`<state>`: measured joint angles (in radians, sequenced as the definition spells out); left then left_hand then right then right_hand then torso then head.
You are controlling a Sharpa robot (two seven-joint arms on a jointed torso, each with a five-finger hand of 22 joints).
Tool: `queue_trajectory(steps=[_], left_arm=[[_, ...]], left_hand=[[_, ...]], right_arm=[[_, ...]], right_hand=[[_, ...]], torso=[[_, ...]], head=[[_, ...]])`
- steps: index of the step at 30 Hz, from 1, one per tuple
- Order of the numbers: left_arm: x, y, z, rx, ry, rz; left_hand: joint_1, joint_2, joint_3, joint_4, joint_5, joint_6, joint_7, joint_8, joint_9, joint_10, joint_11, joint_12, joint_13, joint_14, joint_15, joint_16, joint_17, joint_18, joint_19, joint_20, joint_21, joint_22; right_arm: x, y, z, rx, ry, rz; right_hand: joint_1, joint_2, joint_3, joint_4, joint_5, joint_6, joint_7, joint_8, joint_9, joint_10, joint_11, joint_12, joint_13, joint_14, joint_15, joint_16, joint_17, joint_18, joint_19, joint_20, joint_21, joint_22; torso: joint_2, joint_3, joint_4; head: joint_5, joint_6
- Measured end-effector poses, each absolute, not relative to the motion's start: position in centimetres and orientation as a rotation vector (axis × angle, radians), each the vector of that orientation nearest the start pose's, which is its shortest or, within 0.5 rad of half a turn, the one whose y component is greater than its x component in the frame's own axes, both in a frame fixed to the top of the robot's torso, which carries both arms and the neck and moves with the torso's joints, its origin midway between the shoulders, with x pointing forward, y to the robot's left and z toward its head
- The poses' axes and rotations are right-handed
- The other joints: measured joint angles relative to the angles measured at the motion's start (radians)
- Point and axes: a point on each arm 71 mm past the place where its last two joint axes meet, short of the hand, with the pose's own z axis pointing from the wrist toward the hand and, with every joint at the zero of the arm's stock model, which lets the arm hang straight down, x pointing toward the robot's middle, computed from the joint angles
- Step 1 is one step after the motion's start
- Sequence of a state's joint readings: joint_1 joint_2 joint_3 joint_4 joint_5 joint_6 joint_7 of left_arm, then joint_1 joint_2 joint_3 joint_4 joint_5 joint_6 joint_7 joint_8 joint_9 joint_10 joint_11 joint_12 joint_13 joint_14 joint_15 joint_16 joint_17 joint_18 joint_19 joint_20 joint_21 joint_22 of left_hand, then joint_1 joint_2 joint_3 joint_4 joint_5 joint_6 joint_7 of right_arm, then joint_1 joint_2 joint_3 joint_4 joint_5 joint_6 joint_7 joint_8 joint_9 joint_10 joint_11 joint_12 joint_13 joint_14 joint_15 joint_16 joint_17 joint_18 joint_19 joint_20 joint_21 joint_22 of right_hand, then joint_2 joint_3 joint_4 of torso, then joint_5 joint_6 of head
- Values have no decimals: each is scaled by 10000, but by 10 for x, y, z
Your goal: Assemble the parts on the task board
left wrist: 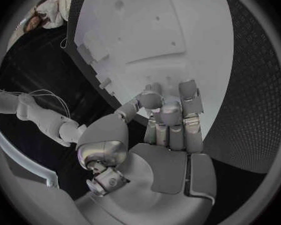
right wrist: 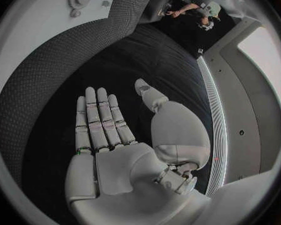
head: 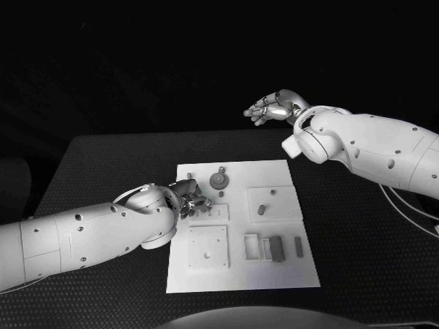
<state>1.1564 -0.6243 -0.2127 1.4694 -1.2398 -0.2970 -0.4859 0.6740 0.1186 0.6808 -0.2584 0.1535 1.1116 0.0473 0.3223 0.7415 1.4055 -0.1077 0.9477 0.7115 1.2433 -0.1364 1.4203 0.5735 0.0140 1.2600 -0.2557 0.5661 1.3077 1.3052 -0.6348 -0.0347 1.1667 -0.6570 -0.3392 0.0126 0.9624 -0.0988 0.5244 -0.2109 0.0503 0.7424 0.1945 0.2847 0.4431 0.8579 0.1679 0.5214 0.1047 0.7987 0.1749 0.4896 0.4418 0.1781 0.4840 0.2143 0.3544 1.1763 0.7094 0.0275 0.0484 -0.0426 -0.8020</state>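
Down at the left edge of the task board (head: 241, 226), the left robot hand (head: 190, 201) rests with its fingers curled together over the white plate; whether it holds anything I cannot tell. Beyond the table's (head: 368, 226) far edge, the right robot hand (head: 274, 106) is raised, fingers apart, empty. Small grey parts (head: 275, 247) lie on the board, a round one (head: 219, 180) near its far end.

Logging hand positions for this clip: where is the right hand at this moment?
In the head view the right hand is raised beyond the table's far edge, right of centre, well away from the task board; its wrist view shows the fingers spread and holding nothing.
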Motion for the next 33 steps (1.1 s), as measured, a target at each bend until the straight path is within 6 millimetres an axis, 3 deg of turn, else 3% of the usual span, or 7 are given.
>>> queue_trajectory(steps=[33], left_arm=[[460, 119, -282, -278, 21676, -4206]], left_hand=[[66, -14, -65, 134, -117, 0, 0, -41, 5, -36, 36, -38, -20, -1, -1, 0, -50, -1, -21, -22, -44, -3]], right_arm=[[569, -208, -153, 6112, 16197, 9485]], right_hand=[[0, 0, 1, 0, 0, 0, 0, -1, -8, 0, 0, 0, -26, 1, 0, 0, 41, -1, 0, 0, 0, 38]], torso=[[-12, 12, -5]], head=[[-8, -53]])
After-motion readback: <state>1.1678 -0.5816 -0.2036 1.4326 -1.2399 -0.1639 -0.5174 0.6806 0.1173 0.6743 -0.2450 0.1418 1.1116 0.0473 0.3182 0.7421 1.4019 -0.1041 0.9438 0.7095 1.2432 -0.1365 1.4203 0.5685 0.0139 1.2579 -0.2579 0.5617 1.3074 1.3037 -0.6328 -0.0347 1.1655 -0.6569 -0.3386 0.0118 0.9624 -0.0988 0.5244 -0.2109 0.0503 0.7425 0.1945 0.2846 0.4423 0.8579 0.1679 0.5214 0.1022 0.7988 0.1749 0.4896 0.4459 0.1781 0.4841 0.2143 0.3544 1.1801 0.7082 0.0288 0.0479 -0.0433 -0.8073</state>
